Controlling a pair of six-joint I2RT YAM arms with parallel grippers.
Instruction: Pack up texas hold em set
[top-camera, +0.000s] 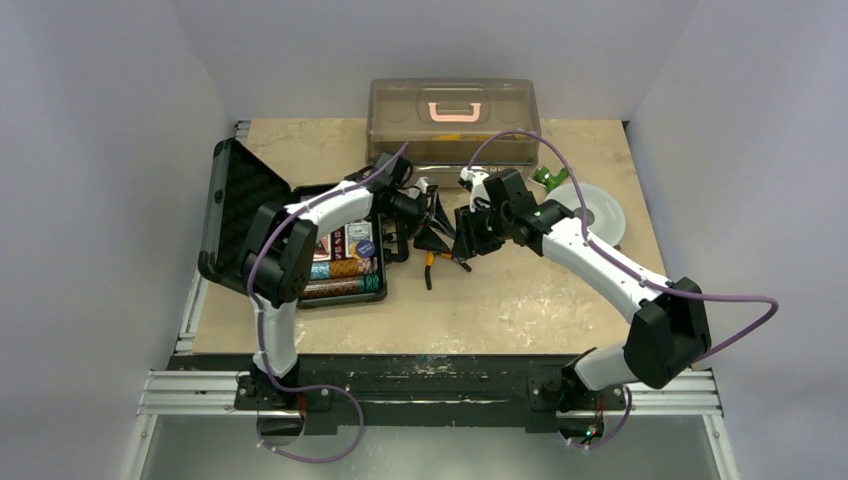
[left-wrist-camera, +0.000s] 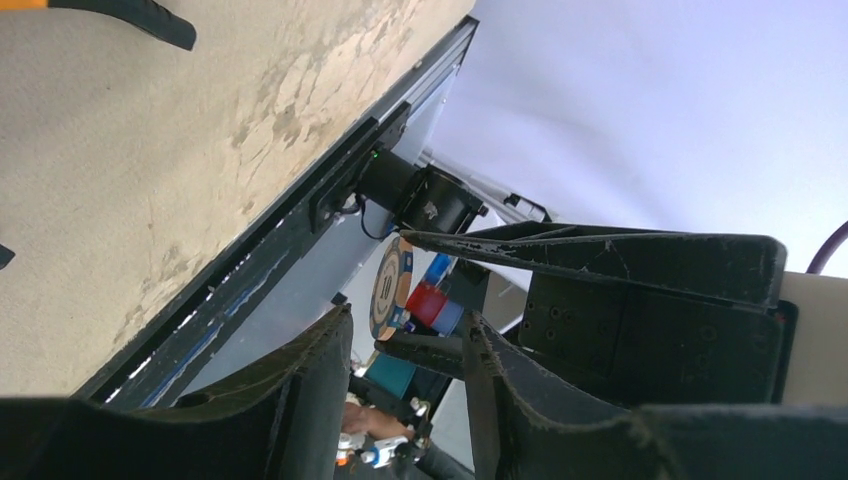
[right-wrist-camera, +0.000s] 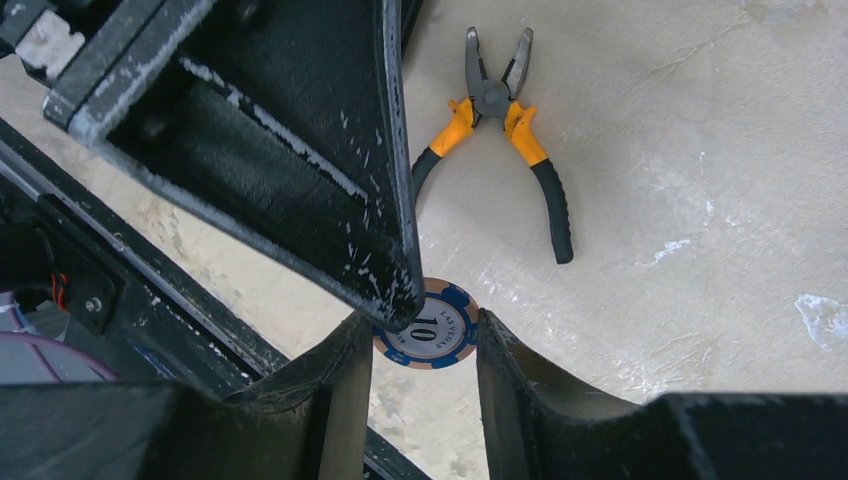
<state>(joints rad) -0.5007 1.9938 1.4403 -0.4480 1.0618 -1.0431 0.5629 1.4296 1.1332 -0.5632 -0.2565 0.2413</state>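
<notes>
We're looking into a robotics lab test cell here: white panels (top-camera: 100, 150) are boxing in a worn table (top-camera: 540, 300) on three sides, an aluminium rail (top-camera: 450, 392) is running along the near edge, and the left arm (top-camera: 325, 205) and right arm (top-camera: 600, 260) are sitting bolted to it (purple cables (top-camera: 745, 298) are looping loose off both).

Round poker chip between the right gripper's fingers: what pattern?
Round poker chip: blue and tan edge blocks, pale centre marked 10; clearest from right wrist.
</notes>
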